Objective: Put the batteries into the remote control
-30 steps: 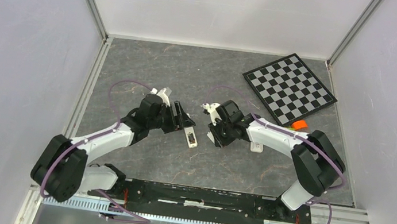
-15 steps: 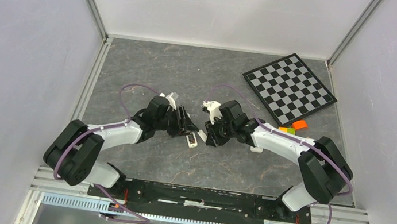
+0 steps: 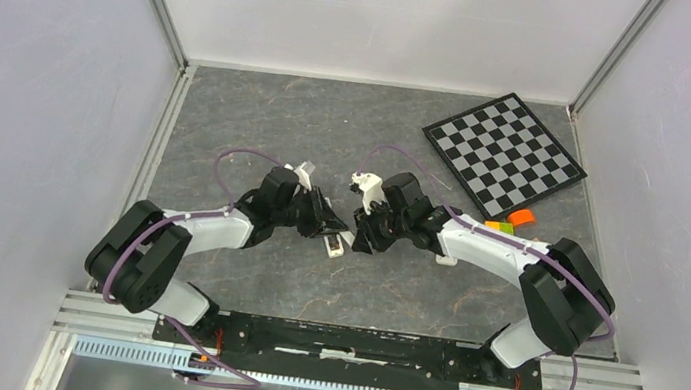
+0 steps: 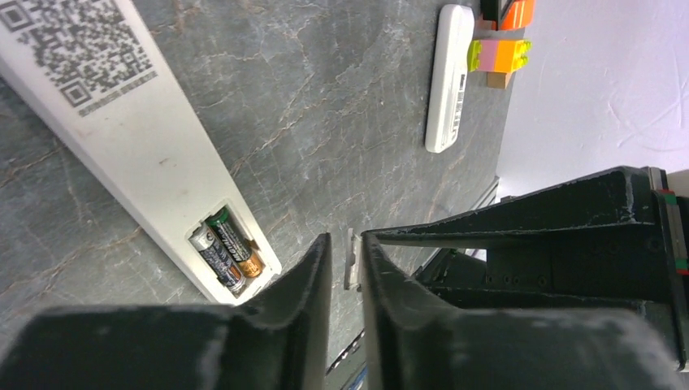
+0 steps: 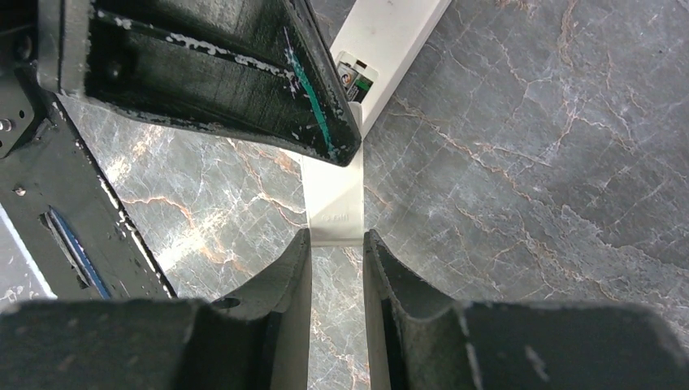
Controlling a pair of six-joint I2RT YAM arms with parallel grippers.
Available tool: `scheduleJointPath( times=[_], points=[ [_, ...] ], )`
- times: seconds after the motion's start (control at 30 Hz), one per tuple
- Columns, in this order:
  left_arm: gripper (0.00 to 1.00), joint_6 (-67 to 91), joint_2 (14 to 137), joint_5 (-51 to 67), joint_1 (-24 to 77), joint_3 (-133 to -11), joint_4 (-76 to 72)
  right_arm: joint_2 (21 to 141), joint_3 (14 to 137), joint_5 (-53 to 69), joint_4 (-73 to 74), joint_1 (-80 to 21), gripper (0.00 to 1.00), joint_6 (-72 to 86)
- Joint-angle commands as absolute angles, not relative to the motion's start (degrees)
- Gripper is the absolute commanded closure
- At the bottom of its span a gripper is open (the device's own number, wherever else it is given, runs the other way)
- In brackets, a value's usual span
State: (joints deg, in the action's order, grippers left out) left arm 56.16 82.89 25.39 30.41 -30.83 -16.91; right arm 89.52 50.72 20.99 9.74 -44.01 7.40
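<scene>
Since a second ago the left arm (image 3: pixel 216 226) has swung right, and the left jaws have narrowed from wide to a slim gap around the left end of the white cover (image 5: pixel 335 207). Whether they pinch it I cannot tell. The right jaws stay clenched on its right end. Both batteries (image 4: pixel 223 258) lie in the compartment of the remote (image 4: pixel 122 138), mid-surface (image 3: pixel 329 132), beside the meeting jaws.
</scene>
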Motion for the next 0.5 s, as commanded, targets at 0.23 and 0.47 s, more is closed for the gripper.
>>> scheduleJointPath(
  times=[0.23,0.47],
  points=[
    [0.98,59.66,82.17,25.4,31.99,-30.9,-24.63,88.02,52.91,22.42,8.21,-43.82,0.52,6.92],
    [0.98,50.9,78.29,30.18,31.9,-31.81,-29.43,78.02,48.04,27.56,1.35,-40.12,0.13,15.58]
  ],
)
